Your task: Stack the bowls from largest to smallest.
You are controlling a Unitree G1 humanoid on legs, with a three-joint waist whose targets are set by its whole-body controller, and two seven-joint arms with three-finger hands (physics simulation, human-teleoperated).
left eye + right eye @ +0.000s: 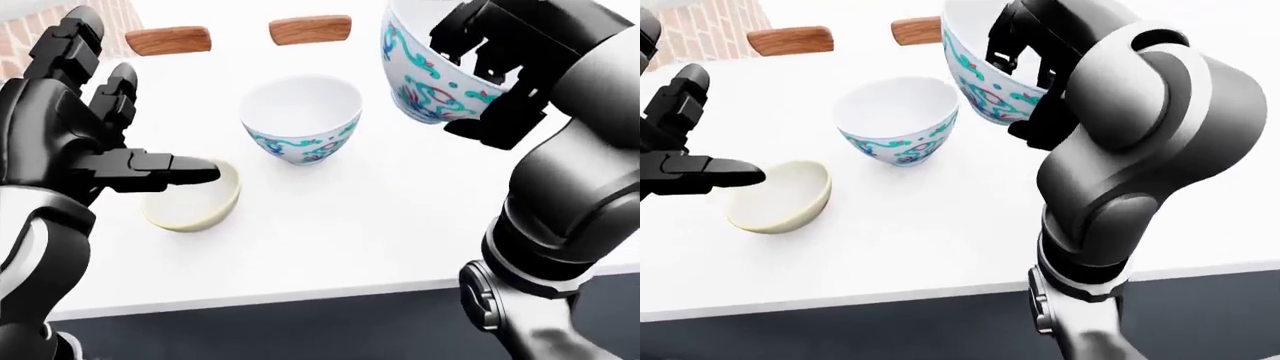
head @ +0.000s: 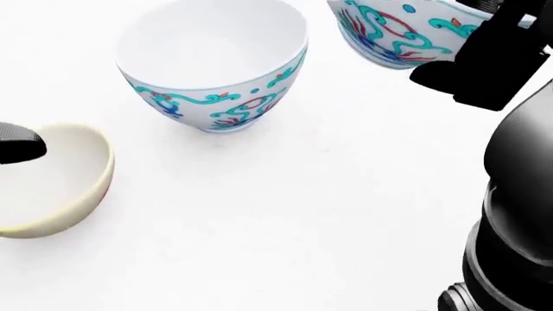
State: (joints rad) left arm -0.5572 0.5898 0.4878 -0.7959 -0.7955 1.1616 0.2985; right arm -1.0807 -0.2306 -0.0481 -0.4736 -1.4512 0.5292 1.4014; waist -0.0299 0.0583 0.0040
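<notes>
Left-eye view, nearest to farthest, all placed against the large painted bowl (image 1: 301,124) standing upright mid-table (image 1: 360,225): left hand (image 1: 95,142) down-left of it, fingers spread, gripping nothing, one finger reaching over the cream bowl (image 1: 195,202); cream bowl itself on the table, near but apart. Right hand (image 1: 495,64) up-right of it, fingers closed round a second painted bowl (image 1: 425,79), lifted and tilted. Beyond, two wooden chair backs (image 1: 310,28).
</notes>
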